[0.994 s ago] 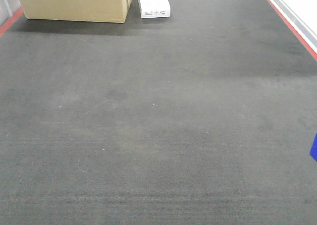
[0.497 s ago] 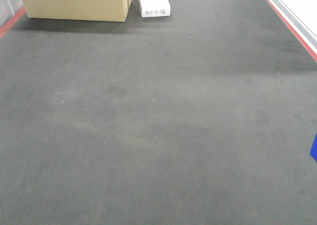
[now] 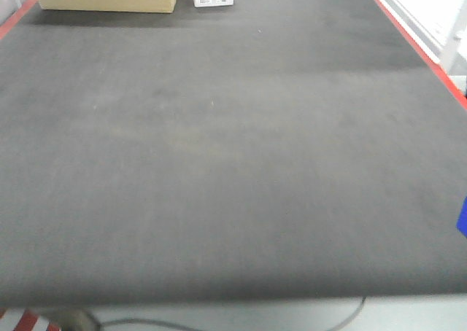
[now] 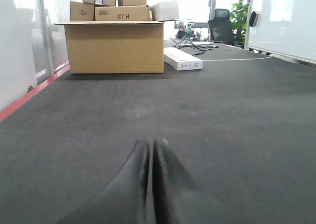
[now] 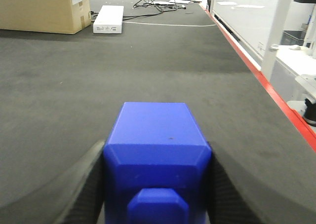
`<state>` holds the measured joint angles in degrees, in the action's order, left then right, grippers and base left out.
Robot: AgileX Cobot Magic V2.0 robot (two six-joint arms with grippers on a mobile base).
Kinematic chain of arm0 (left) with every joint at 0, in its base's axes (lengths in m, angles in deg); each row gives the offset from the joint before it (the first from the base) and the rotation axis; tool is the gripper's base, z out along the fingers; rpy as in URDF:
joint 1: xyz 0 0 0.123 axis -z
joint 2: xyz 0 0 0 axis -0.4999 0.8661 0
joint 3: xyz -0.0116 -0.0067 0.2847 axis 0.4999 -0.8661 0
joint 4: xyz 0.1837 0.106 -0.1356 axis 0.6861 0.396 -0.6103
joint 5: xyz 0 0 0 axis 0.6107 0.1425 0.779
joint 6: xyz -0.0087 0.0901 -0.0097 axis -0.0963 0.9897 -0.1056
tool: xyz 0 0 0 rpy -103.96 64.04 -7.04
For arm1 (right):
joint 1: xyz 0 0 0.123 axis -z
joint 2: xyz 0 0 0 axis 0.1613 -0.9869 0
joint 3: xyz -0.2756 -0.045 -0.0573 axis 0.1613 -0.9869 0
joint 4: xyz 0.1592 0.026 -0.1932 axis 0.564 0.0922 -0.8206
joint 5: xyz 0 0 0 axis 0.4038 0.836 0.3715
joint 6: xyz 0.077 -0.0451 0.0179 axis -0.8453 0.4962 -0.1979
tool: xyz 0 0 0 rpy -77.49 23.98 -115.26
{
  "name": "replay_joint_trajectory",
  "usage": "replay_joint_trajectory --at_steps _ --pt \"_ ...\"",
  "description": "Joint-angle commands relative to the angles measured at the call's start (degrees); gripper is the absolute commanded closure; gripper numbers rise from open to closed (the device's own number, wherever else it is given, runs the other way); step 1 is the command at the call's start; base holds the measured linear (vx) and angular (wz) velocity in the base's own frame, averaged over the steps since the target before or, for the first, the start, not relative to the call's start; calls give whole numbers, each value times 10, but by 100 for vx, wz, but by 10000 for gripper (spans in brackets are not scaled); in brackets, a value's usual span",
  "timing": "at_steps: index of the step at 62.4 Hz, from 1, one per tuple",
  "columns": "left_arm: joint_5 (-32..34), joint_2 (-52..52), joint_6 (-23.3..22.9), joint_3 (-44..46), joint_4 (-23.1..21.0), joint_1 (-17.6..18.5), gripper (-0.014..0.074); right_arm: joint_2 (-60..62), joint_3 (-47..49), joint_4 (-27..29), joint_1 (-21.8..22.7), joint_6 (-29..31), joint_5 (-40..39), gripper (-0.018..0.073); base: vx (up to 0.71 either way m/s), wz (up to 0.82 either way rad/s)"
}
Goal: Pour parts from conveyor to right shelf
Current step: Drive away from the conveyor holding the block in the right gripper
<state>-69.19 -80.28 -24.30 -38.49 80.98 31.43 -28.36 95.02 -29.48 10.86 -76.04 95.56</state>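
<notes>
The conveyor (image 3: 219, 163) is a wide dark-grey belt that fills the front view. One of the parts, a bright-blue block (image 5: 157, 150) with a square knob facing the camera, is clamped between the fingers of my right gripper (image 5: 157, 157), well above the belt. A sliver of that blue (image 3: 462, 218) shows at the front view's right edge. My left gripper (image 4: 150, 149) hovers well above the belt (image 4: 222, 110), its fingers pressed together with nothing between them. The right shelf is out of view.
A cardboard box (image 4: 116, 46) with smaller boxes stacked on it stands at the belt's far left, a white flat device (image 4: 182, 61) beside it. A red side rail (image 3: 416, 47) runs along the right. The belt's near edge (image 3: 219, 298) shows, with a cable (image 3: 343, 320) below it.
The front view has pulled back: the box and white device have slid up toward the top edge, and the belt's near edge and the floor below it have come into sight.
</notes>
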Motion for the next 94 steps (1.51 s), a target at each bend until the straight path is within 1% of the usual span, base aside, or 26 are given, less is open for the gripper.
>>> replay_joint_trajectory --at_steps 1,33,59,71,94 --pt "43 -8 -2 -18 -2 0 603 -5 17 1 -1 4 -45 568 -44 -6" --pt "43 -8 -2 -18 -2 0 603 -5 17 1 -1 4 -45 568 -44 3" --pt "43 -8 -2 -18 -2 0 603 -5 17 1 -1 4 -45 568 -31 -5" --pt "43 -8 -2 -18 -2 0 603 -5 17 1 -1 4 -45 568 -20 -56" --pt "43 -8 -2 -18 -2 0 603 -5 17 1 -1 4 -45 568 -19 -98"
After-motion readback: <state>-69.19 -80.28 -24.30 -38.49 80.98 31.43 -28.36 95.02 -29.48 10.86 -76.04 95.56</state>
